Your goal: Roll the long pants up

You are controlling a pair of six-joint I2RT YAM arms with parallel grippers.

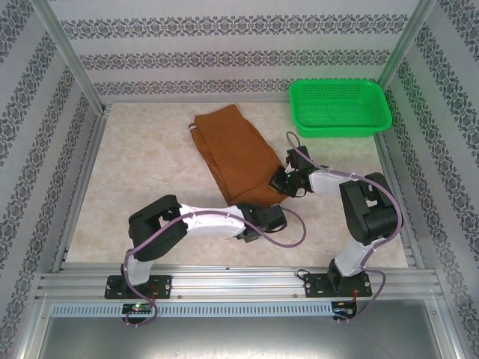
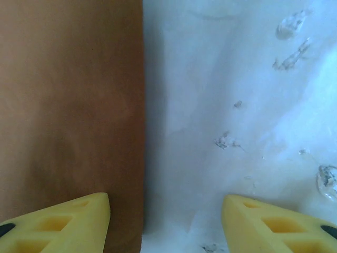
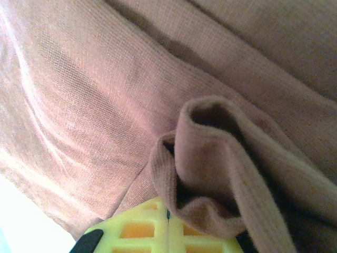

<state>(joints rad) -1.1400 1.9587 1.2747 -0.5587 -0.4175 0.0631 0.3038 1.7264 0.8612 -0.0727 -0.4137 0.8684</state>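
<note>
The long pants (image 1: 236, 157) lie flat on the table, running slantwise from the back middle toward the front right, waistband at the far end. My left gripper (image 1: 257, 226) hovers at their near leg end. In the left wrist view it (image 2: 166, 197) stands open: one yellow finger over the brown cloth (image 2: 68, 105), the other over bare table, nothing held. My right gripper (image 1: 284, 182) sits at the pants' right edge near the leg end. Its fingers (image 3: 168, 213) are pressed together, pinching a curled-up fold of the ribbed hem (image 3: 210, 158) above the flat cloth (image 3: 95, 95).
A green plastic basket (image 1: 340, 108) stands at the back right corner. Patterned walls and metal posts close in the pale table (image 1: 142, 172) on three sides. The metal rail (image 1: 239, 280) with both arm bases runs along the near edge.
</note>
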